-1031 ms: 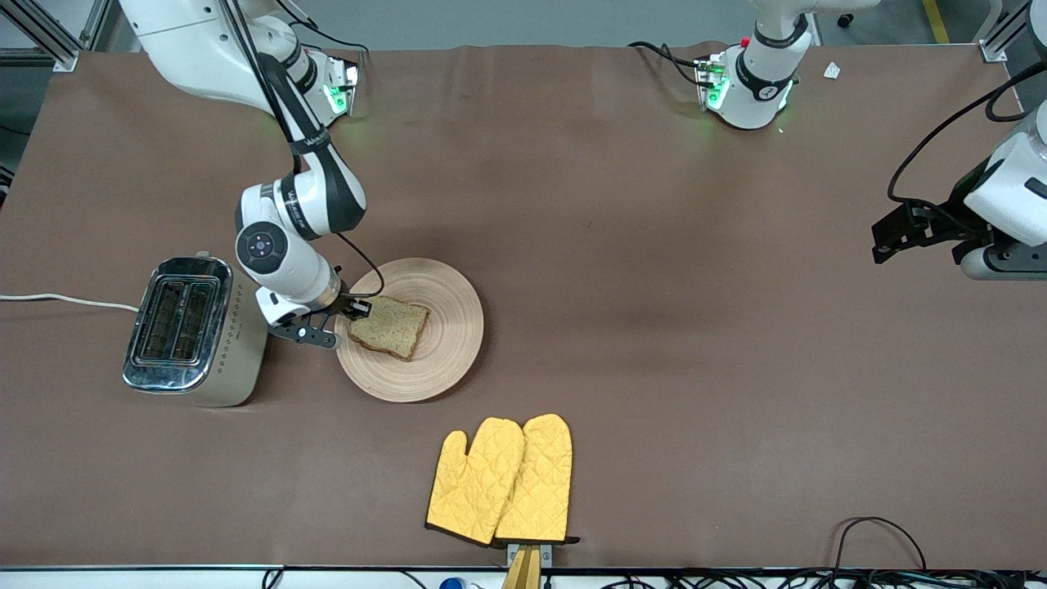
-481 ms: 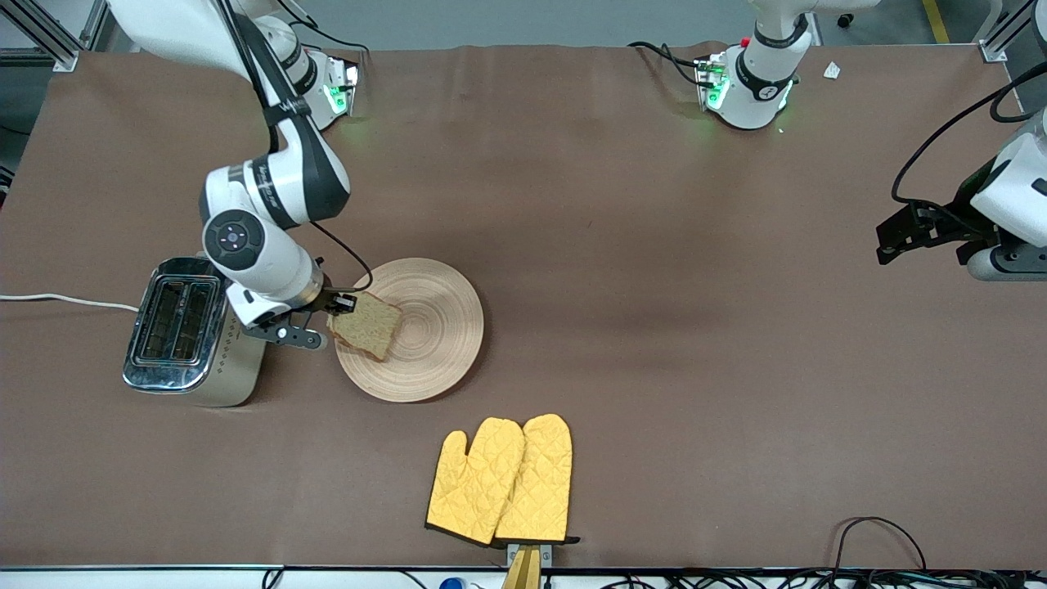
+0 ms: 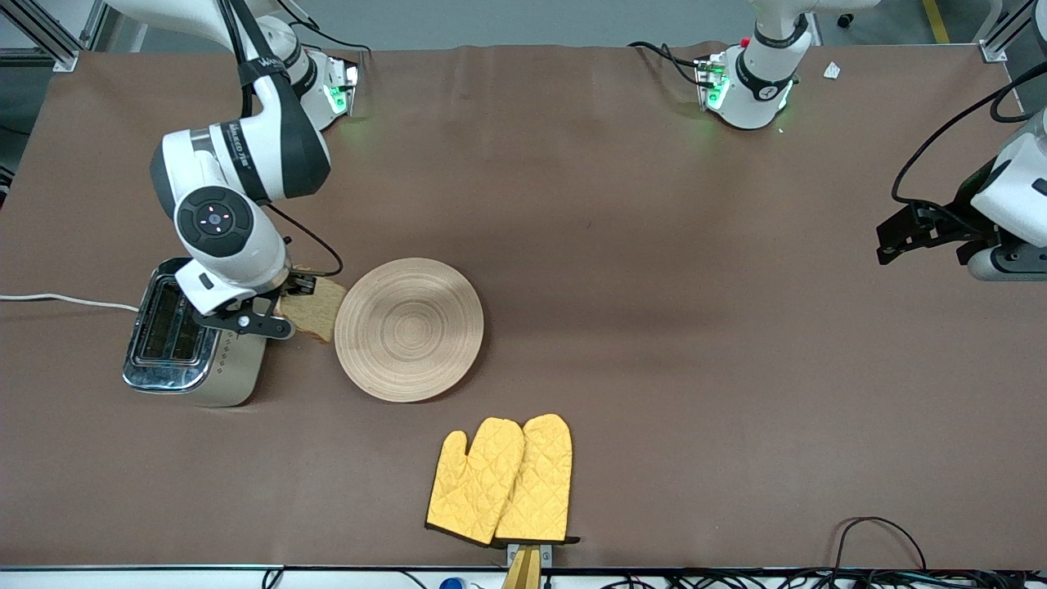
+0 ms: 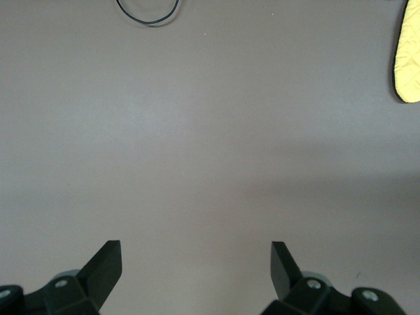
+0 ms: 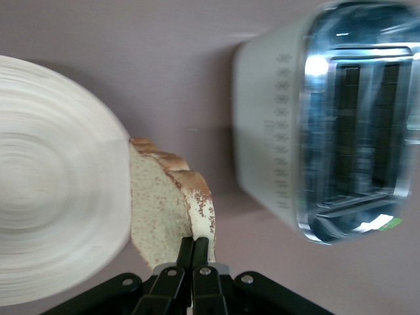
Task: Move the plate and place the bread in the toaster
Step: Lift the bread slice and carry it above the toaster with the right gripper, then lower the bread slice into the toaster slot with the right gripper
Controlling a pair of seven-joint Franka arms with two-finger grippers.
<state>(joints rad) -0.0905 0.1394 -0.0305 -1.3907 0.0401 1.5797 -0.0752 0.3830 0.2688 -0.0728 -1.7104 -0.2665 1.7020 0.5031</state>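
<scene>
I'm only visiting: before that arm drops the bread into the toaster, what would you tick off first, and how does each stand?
1. Right pincer shut on the bread: ok.
2. Bread clear of the plate: ok, lifted, plate bare.
3. Toaster slots free: ok, both look empty.
4. Bread over a slot: not ok, it hangs between toaster and plate.
5. Left pincer out of the way: ok, open, waiting over bare table at its own end.

Bread (image 3: 315, 309) held aloft between toaster (image 3: 190, 335) and seemingly bare plate (image 3: 409, 329).
</scene>
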